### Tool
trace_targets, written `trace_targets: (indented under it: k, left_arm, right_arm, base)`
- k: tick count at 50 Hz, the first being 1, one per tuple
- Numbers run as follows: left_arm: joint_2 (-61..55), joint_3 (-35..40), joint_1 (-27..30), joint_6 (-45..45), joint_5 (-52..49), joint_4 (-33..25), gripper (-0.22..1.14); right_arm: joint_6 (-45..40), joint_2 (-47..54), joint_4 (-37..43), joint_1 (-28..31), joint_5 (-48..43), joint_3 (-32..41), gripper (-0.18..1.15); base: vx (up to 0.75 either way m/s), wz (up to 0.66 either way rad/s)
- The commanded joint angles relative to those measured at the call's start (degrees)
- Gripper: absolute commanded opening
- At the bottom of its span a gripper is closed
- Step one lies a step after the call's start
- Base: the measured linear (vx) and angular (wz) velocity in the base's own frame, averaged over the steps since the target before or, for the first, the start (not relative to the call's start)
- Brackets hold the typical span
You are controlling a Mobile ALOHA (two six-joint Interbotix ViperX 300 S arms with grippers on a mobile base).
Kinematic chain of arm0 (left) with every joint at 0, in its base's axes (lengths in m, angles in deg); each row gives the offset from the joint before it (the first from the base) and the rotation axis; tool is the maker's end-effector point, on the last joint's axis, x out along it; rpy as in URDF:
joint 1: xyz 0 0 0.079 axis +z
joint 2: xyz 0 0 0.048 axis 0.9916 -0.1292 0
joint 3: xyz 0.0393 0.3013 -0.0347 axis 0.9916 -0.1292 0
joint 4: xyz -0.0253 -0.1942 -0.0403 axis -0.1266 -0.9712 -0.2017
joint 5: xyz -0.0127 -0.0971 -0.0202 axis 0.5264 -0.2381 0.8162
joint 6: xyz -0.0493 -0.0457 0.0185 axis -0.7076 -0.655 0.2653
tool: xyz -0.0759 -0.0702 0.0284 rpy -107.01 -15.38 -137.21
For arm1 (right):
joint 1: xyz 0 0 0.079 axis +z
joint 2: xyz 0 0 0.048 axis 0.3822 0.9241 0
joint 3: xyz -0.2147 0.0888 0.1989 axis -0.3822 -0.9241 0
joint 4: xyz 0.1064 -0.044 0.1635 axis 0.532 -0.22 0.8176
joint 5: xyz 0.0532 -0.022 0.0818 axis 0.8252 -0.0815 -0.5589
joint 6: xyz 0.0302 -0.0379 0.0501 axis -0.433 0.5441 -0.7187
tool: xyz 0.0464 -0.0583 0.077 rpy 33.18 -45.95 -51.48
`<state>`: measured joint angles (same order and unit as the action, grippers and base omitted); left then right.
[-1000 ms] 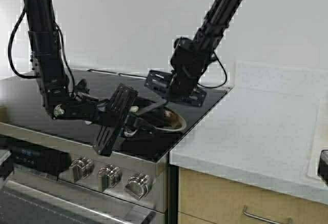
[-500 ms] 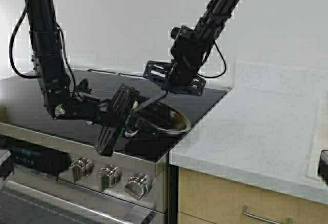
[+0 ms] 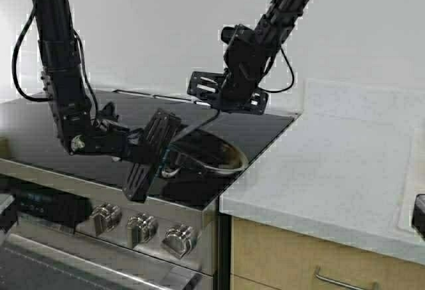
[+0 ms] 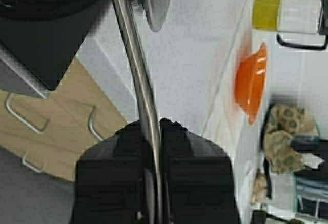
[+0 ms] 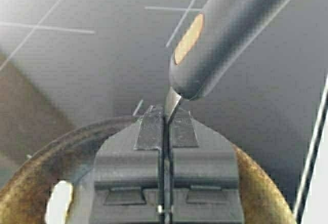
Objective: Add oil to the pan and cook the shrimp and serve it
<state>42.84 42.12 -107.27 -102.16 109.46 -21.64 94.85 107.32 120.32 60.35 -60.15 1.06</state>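
High view: small round steel frying pan [image 3: 211,154], dark inside, sits on the black glass stovetop [image 3: 40,127] near its front right corner, next to the white countertop [image 3: 332,164]. Left gripper [image 3: 163,150] is low over the stovetop at the pan's left side; right gripper [image 3: 222,107] hangs above the pan, a thin dark utensil stem [image 3: 202,125] running from it down toward the pan. Left wrist view: left gripper [image 4: 152,131] fingers pressed together on the pan's slim metal handle [image 4: 134,65]; orange bowl [image 4: 251,83] and the clear oil jug [image 4: 287,13] with yellow-green liquid sit far from the pan on the countertop. Right wrist view: right gripper [image 5: 165,119] pinches a flat metal blade with a grey handle [image 5: 230,26]; below it the pan rim [image 5: 20,196] and the pale shrimp [image 5: 57,202] inside the pan.
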Motion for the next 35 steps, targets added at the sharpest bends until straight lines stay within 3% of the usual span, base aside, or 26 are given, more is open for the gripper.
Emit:
trace_targets:
  k: [1, 24, 35]
  left_arm:
    - [3.5, 0.6, -0.4, 1.1, 0.8, 0.2, 0.03]
    - [2.9, 0.7, -0.4, 1.0, 2.1, -0.2, 0.03]
    - [0.3, 0.5, -0.4, 0.8, 5.7, -1.8, 0.03]
  right_arm:
    - [0.1, -3.6, -0.2, 0.2, 0.8, 2.2, 0.08]
    - [0.3, -4.7, -0.2, 0.3, 2.7, 3.8, 0.08]
    - [5.4, -6.9, -0.2, 0.3, 2.8, 2.4, 0.08]
  base:
    - [0.00, 0.00]
    - [0.00, 0.00]
    - [0.00, 0.00]
